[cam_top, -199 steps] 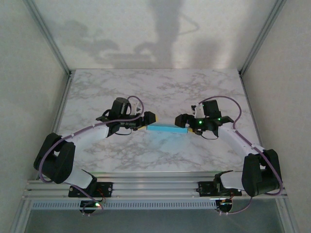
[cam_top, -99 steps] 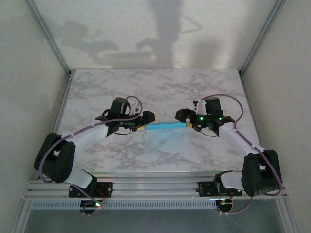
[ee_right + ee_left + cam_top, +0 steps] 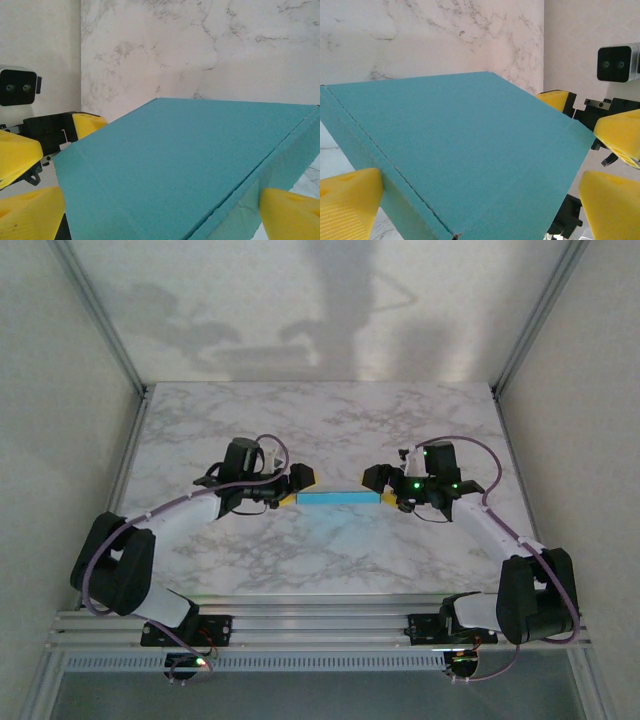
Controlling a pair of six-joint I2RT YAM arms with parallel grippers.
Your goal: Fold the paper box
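Above, box: the paper box (image 3: 338, 498) shows as a thin turquoise strip at mid-worktop (image 3: 330, 420), between the left gripper (image 3: 298, 490) and the right gripper (image 3: 381, 490).
Left wrist, fingers: they are spread wide around the box's end, one finger (image 3: 347, 205) touching its creased wall. We cannot tell whether they clamp it.
Right wrist, fingers: these are likewise wide, with fingers (image 3: 287, 212) against the box, and clamping is unclear.
Step, our judgement: we'd hold both ends level and press evenly, so the creases fold without buckling.

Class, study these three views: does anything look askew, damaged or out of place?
Nothing stands out. The paper box sits straight between the left gripper and the right gripper, each with jaws wide around one end of it. Its turquoise face looks smooth, the creases run straight, and no tear or dent is visible.
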